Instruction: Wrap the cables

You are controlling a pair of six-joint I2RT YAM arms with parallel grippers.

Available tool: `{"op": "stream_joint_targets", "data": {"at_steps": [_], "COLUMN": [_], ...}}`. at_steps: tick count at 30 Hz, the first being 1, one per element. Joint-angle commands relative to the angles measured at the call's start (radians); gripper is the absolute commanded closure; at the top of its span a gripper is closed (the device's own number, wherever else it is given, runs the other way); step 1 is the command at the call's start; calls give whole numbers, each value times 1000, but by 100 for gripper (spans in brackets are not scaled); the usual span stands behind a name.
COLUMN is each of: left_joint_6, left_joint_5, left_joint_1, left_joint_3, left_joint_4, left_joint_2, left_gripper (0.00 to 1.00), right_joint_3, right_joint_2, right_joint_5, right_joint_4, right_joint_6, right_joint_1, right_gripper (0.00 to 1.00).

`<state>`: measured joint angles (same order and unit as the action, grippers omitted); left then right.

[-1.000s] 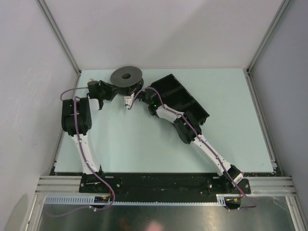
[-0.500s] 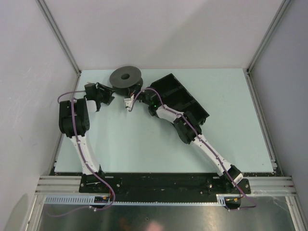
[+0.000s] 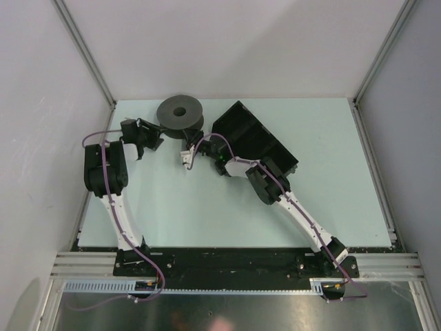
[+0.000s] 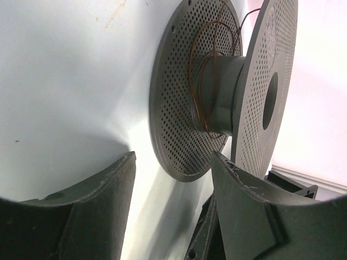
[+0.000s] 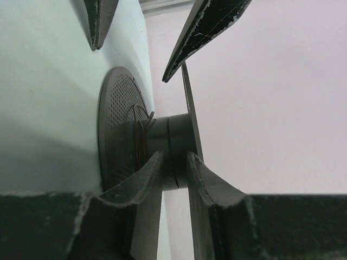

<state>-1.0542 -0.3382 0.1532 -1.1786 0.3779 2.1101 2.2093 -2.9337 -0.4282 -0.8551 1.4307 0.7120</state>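
The cables are one thin brown wire (image 4: 201, 81) looped loosely round the hub of a dark grey spool (image 3: 180, 110) with perforated flanges, at the back of the table. The same wire (image 5: 140, 135) sits against the lower flange in the right wrist view. My left gripper (image 3: 146, 135) is just left of the spool, its jaws (image 4: 173, 162) open and empty. My right gripper (image 3: 186, 157) hangs a little in front of the spool. In its own view that gripper (image 5: 174, 162) has a narrow gap between its fingers, with nothing in it and the hub beyond.
A black compartment tray (image 3: 265, 134) lies right of the spool, partly under my right arm. White walls close the table (image 3: 207, 207) at the back and left. Dark finger tips (image 5: 206, 27), seemingly my left gripper's, show beyond the spool in the right wrist view.
My right gripper has drawn back from the spool towards the near side and parted its jaws. The left gripper shifted slightly left and opened a little more.
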Motion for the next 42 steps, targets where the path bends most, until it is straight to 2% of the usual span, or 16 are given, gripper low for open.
{"op": "stream_joint_targets", "data": {"at_steps": [1,13,16,31,34,38,42], "left_joint_6": [43,50,53,103,141,191,310], "left_joint_5": [7,9,5,28,35,37,15], "left_joint_1": [8,6,6,26,45,77,93], "left_joint_3": [4,14,17,42,48,47,21], "left_joint_4": [-21,-22,-21,-23,-44,-104,-184], "left_joint_2": [-61,-92,-103,-220,-257,-307,-362], "left_gripper": [37,37,37,33,30,21,13], "right_joint_3": [-102,-224,-231,-289,-333,-404,-498], "right_joint_2": [24,122,147,286,329,393,486], "right_joint_5": [-2,1,11,37,46,69,106], "right_joint_4": [-142,-231,-238,-271,-280,-300,-316], "right_joint_6": [8,-4,-20,-42,-47,-59,-86], "right_joint_1": [6,19,26,24,20,16,12], "right_gripper": [69,61,57,47,45,42,36]}}
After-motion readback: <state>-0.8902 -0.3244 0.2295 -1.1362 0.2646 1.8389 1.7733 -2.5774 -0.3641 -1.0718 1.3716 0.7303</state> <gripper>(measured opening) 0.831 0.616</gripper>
